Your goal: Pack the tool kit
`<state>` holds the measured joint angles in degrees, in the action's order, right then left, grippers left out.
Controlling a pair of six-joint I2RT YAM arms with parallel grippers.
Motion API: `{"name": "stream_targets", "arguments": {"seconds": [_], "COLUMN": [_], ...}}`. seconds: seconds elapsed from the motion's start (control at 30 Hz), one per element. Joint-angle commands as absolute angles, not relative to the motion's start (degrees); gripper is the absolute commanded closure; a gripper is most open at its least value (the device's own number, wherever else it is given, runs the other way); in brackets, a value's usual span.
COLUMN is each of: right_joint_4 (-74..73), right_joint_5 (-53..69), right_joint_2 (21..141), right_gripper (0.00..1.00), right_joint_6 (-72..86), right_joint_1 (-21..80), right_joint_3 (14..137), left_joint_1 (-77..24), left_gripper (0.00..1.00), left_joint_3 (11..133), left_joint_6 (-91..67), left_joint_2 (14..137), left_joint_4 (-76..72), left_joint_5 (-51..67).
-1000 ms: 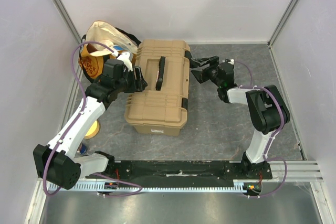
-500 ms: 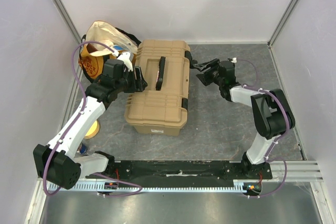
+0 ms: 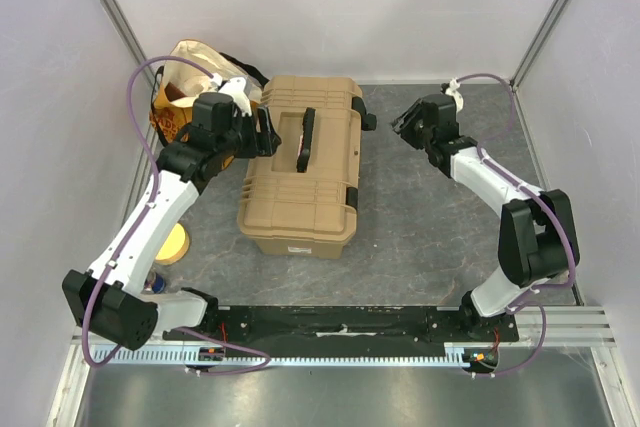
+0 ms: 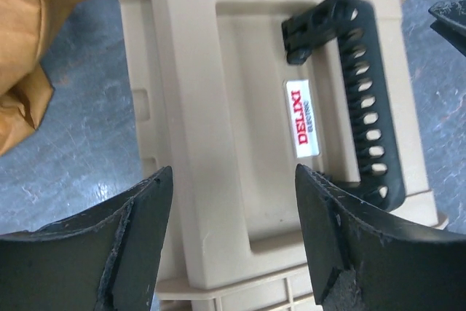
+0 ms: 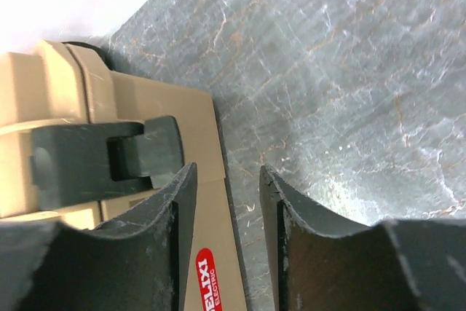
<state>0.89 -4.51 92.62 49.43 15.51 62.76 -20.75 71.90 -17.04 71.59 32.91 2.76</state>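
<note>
The left arm (image 3: 150,217) reaches from the near edge of the table (image 3: 420,237) toward its far left corner, the left gripper (image 3: 262,137) pointing right, jaws spread wide and empty. The right arm (image 3: 490,177) stretches toward the far edge, the right gripper (image 3: 402,127) pointing left, jaws narrowly parted, empty.

Left arm (image 3: 150,221) and right arm (image 3: 487,174) had white links, black joints. Purple cables (image 3: 130,107) ran along both. Black fingers (image 4: 135,245) looked scuffed.

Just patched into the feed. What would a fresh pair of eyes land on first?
The big tan toolbox, lid down with its black handle on top, fills the middle of the table. Both grippers flank it open and empty: the left gripper at its left edge, the right gripper off its right side. An orange-yellow cloth bag slumps in the far left corner.
</note>
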Motion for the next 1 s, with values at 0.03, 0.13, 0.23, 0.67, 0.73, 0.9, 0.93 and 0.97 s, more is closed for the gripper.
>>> {"name": "stream_targets", "arguments": {"seconds": [0.03,0.13,0.23,0.67,0.73,0.9,0.93,0.97], "right_joint_4": [-7.20,-9.75,-10.81,-10.20,-9.32,-7.65,-7.21,-6.42], "right_joint_5": [-7.82,-10.01,-12.48,-13.80,-13.62,-7.93,-6.69,-5.20], "right_joint_2": [94.91,97.64,100.36,113.99,115.48,118.38,118.56,118.56], "right_gripper": [0.58,0.65,0.70,0.91,0.94,0.99,0.99,0.99], "right_joint_6": [35.52,31.57,27.35,12.32,10.64,6.33,6.15,6.50], "right_joint_1": [15.47,16.08,17.48,22.85,23.38,23.91,23.91,23.91], "right_joint_3": [71.88,74.96,77.95,89.20,90.43,92.63,92.55,92.20], "left_joint_1": [-20.74,-20.74,-20.66,-20.74,-20.74,-20.83,-20.83,-20.74], "left_gripper": [0.26,0.26,0.26,0.34,0.50,0.63,0.65,0.66], "left_joint_3": [77.78,78.57,78.84,77.70,78.22,78.05,77.79,77.44], "left_joint_6": [-14.50,-13.98,-13.36,-11.17,-10.29,-10.11,-10.11,-10.11], "left_joint_2": [74.44,76.81,79.27,85.16,86.65,89.12,89.38,89.65], "left_joint_4": [32.17,32.43,32.69,35.68,37.17,37.97,37.97,37.88], "left_joint_5": [0.27,-1.56,-3.51,3.84,9.99,21.26,22.14,22.76]}}
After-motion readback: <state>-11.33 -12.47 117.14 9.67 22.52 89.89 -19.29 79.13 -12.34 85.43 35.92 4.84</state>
